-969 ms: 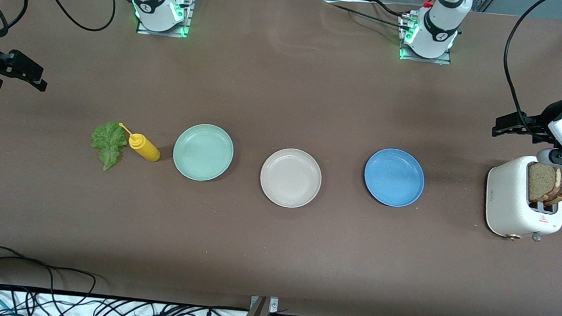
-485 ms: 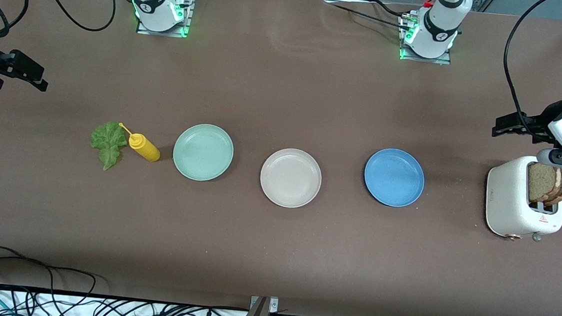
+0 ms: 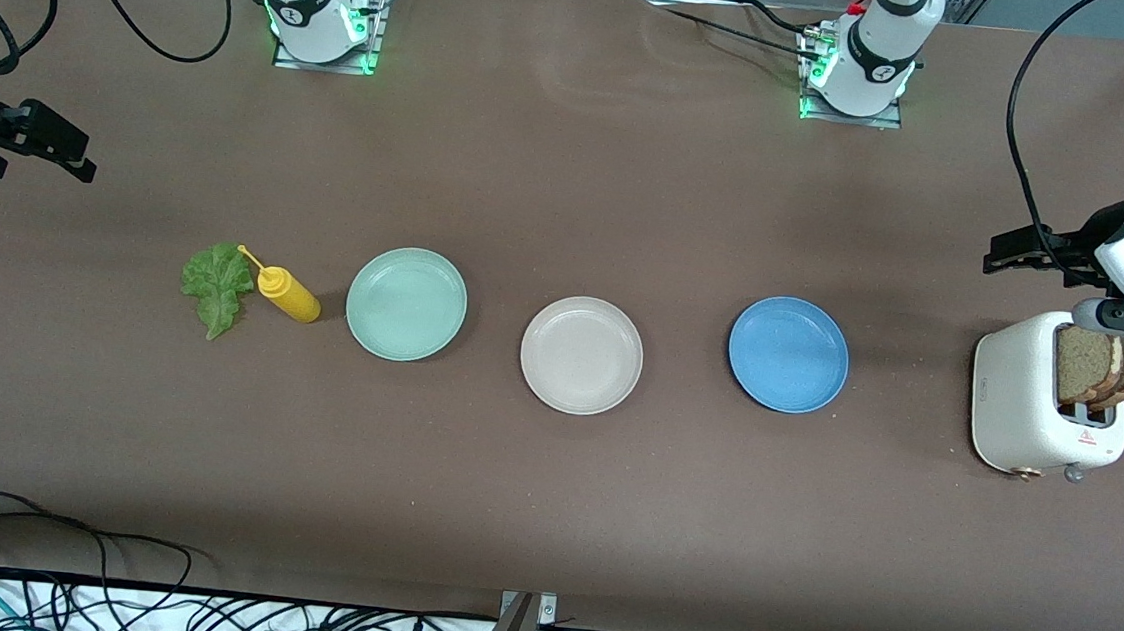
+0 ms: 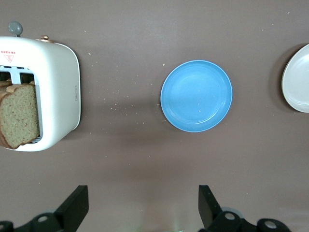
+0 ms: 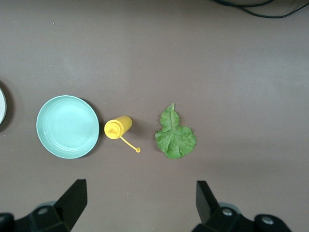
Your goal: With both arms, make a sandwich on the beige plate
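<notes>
hiding half inside toaster point(image 3: 1027, 402): bread slices point(image 3: 1085, 364)

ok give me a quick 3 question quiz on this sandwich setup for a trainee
1. True or false: the beige plate has nothing on it.
2. Where are the bread slices? A) on the blue plate B) standing in the toaster C) beside the lettuce leaf
3. Fill in: the yellow bottle stands between the lettuce leaf and the ____ plate.

Key
1. True: no food is on it yet.
2. B. The left gripper and right gripper are both open and hold nothing.
3. Mint green.
</notes>
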